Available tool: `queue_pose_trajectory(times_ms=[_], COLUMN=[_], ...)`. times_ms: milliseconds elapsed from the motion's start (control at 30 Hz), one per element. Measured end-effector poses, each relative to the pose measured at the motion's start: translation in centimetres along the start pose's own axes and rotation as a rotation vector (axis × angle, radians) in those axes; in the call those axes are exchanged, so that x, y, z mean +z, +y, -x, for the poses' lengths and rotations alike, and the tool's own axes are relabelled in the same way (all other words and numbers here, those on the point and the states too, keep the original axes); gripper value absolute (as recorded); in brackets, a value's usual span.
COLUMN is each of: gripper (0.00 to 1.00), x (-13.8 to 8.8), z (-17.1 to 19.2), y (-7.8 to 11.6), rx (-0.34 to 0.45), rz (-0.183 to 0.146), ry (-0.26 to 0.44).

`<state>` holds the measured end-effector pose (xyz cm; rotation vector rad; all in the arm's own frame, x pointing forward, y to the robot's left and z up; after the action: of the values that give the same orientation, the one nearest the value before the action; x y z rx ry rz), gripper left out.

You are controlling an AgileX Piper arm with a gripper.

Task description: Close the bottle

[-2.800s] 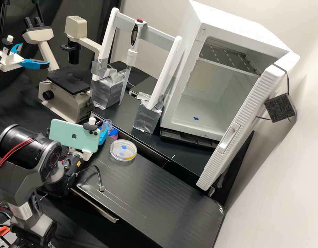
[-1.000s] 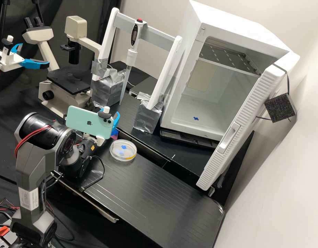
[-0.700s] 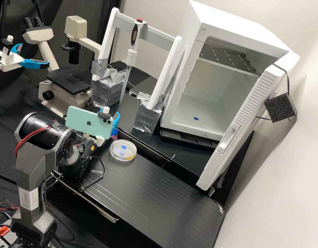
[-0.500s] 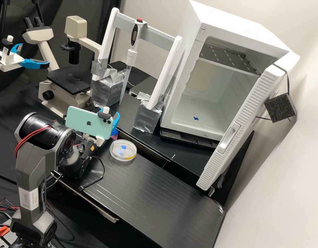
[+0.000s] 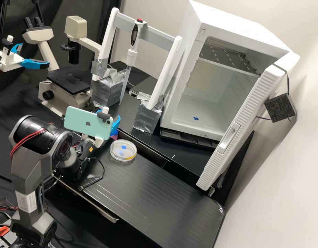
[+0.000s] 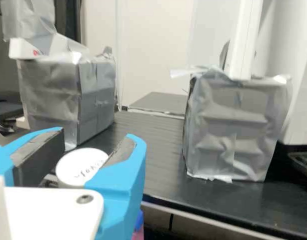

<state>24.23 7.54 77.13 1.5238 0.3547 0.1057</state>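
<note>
one gripper (image 5: 115, 125) and one phone (image 5: 88, 123) have shifted slightly, two fingers (image 6: 124, 175) apart, one white cap (image 6: 77, 167) seen between them.

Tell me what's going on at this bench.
The robot's gripper is at a round white top, likely the bottle's cap, near the two tape-wrapped blocks. Whether it grips that top, or how far the bottle is closed, I can't tell. Beside the gripper, a clear round dish sits on the black platform, and the white cabinet's door stands open.
</note>
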Motion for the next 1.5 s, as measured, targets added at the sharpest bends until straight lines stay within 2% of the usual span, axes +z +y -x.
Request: queue_pose_trajectory(times_ms=[300, 567, 733, 1500], gripper=[1.00, 1.00, 1.00, 1.00], x=[-0.5, 0.5, 1.2, 2.7], z=[0.8, 0.4, -0.1, -1.0], y=[1.0, 3.3, 4.4, 2.7], rx=[0.025, 0.118, 0.157, 0.099], rz=[-0.006, 0.009, -0.001, -0.016], ry=[0.032, -0.007, -0.026, -0.076])
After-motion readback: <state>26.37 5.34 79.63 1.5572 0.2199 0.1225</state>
